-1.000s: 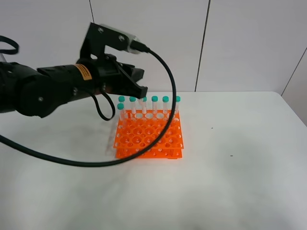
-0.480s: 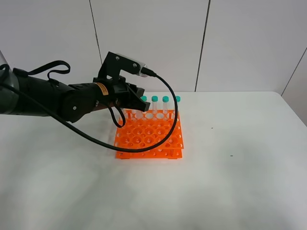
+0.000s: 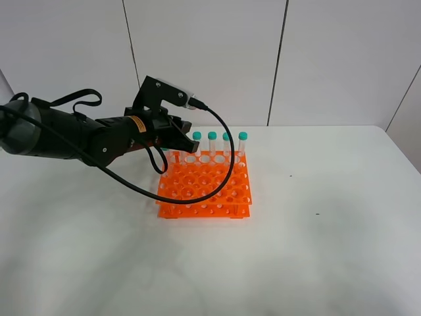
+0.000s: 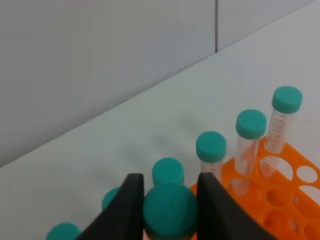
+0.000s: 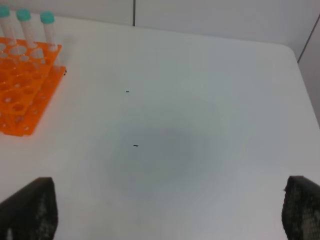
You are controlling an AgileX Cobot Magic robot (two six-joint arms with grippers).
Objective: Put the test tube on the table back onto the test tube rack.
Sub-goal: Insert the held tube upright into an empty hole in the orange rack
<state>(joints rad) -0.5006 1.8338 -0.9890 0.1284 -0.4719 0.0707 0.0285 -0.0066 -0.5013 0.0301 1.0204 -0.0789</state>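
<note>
The orange test tube rack [image 3: 204, 187] stands mid-table with teal-capped tubes [image 3: 212, 136] upright along its back row. My left gripper [image 3: 179, 133] is over the rack's back left corner and hides the tubes there. In the left wrist view its black fingers [image 4: 127, 210] are shut on the teal cap of the test tube [image 4: 170, 210], held upright just in front of the row of other tubes [image 4: 211, 146], over the rack's holes. My right gripper [image 5: 167, 210] is open and empty over the bare white table [image 5: 200, 100], far from the rack [image 5: 20, 100].
A black cable [image 3: 227, 158] from the left wrist camera loops down over the rack's front holes. The white table [image 3: 316, 250] stretches bare to the right and front of the rack. A panelled wall [image 3: 329, 59] stands behind.
My left arm has come down and drawn in toward the rack's back left corner. The left tubes of the back row are now hidden behind the gripper.
</note>
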